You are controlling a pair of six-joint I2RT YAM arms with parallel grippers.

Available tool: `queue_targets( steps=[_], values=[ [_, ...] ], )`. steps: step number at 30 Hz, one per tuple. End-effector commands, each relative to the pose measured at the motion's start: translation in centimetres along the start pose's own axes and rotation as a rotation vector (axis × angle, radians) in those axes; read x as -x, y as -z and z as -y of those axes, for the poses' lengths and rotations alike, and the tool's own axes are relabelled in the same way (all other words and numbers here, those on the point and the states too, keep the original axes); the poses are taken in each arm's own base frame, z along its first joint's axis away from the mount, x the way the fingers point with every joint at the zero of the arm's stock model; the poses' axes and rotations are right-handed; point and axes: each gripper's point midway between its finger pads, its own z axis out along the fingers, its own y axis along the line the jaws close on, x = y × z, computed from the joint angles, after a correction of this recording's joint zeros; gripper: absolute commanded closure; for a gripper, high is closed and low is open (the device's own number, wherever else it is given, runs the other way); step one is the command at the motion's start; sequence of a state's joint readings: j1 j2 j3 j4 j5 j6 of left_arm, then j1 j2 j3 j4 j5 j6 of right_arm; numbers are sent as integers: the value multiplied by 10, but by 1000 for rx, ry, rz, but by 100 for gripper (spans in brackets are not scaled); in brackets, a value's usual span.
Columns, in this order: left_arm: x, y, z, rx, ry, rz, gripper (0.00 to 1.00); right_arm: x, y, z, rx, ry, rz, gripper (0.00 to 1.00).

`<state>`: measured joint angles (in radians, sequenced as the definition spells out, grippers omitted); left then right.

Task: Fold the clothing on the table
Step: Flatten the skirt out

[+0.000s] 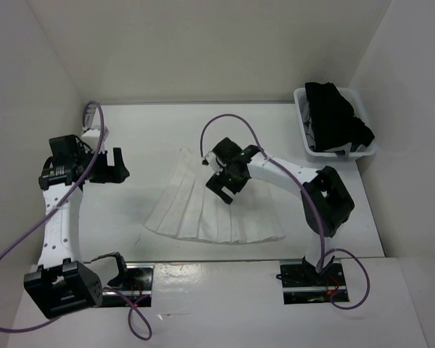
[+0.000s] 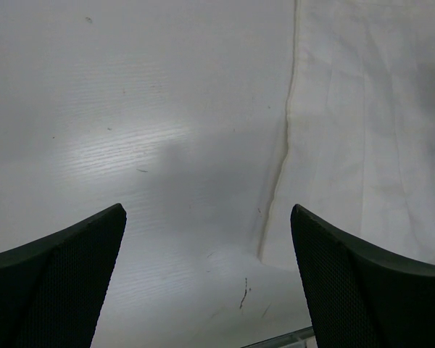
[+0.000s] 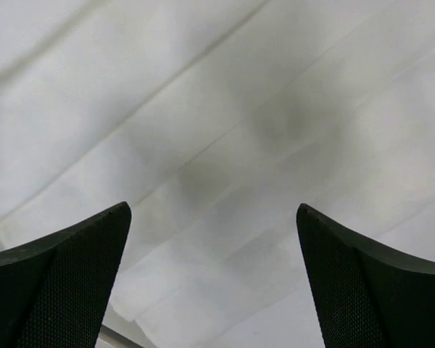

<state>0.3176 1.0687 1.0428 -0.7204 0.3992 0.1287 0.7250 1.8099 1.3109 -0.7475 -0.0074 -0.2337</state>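
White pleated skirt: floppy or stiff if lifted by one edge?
Probably floppy: the thin white pleated skirt lies flat, so a lifted edge would likely drape. Its creased pleats may fan apart or bunch. Likely light, and could slide on the smooth white table when pushed.

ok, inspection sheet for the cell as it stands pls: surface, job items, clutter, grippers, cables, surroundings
surface: white table, with faint scuffs showing in the left wrist view.
job's things: white pleated skirt, spread flat and fanned, narrow waistband toward the far side, not yet folded.
clutter: white plastic basket at the far right corner, with black garments piled in it.
grippers: left gripper open over bare table beside the skirt's edge. Right gripper open above the pleats. Neither holds anything.
cables: purple cables loop off both arms.
surroundings: white enclosure walls on three sides.
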Motion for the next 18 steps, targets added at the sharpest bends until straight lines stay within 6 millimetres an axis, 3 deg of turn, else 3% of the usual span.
queue_targets(
  steps=[1,4,7,9,13,15,17,18],
  values=[
    [25,-3,4,-43,-22,4,0,49,80,25,0,-28,254,1],
    [47,-16,12,-87,-42,-35,0,49,96,66,-39,-111,345,1],
    [61,-42,20,-120,-61,-79,0,33,91,106,-51,-213,370,1],
    [54,-72,30,-159,-73,-157,0,22,88,123,-21,-260,382,3],
    [41,-133,58,-264,-122,-261,2,14,62,139,31,-319,332,6],
    [54,-147,83,-355,-145,-244,6,22,66,142,65,-327,330,9],
    [51,-169,89,-401,-134,-274,12,27,67,144,78,-320,322,9],
    [63,-175,96,-421,-154,-245,17,23,62,148,77,-321,311,10]
  ],
)
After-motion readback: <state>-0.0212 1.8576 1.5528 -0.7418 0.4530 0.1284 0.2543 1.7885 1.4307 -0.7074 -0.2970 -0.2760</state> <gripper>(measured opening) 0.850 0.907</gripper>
